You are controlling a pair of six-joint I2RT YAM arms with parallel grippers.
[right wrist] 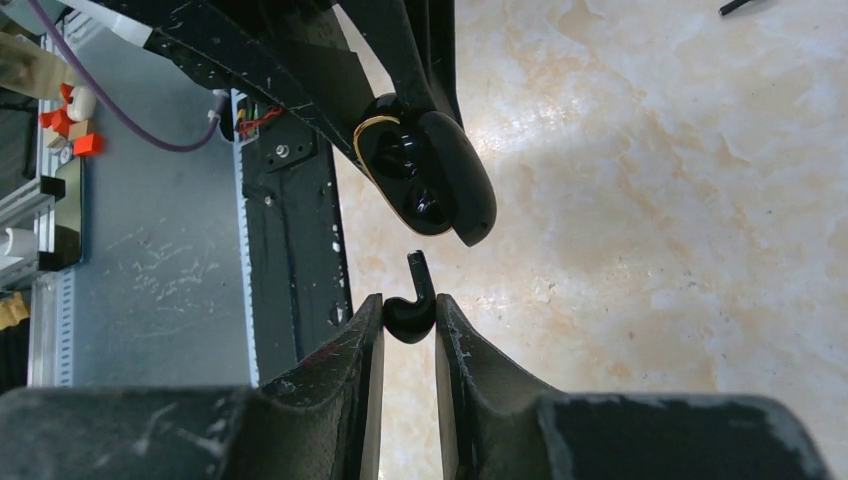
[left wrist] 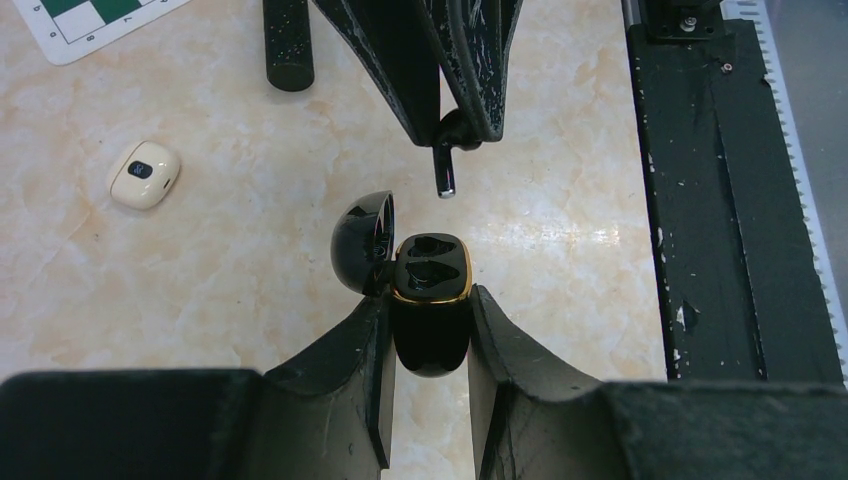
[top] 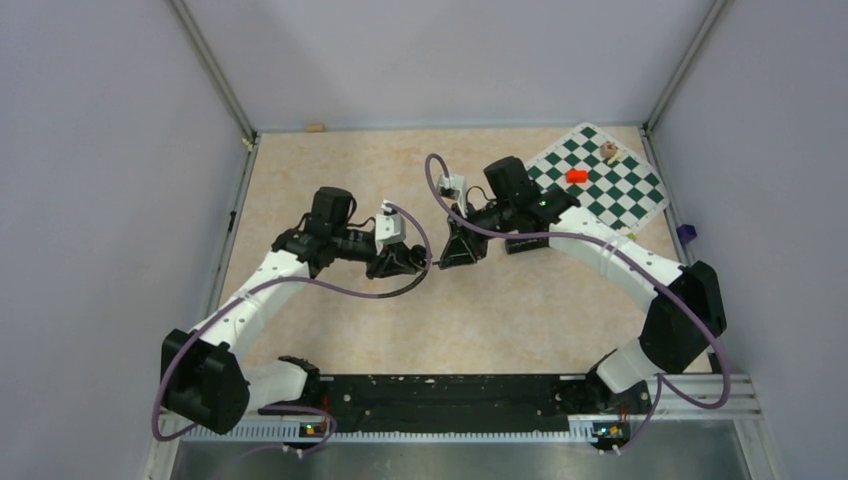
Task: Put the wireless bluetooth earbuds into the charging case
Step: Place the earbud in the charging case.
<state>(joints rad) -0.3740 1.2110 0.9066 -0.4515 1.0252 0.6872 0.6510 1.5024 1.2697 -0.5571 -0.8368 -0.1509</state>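
The charging case is glossy plastic, the table smooth.

White-shelled arms with black joints carry looped purple cables and scuffed black fingers.

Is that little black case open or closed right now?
Open. The charging case has its lid swung back, exposing the gold-rimmed sockets inside.

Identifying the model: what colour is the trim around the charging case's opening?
Gold trim on the black charging case; clearest in left wrist view.
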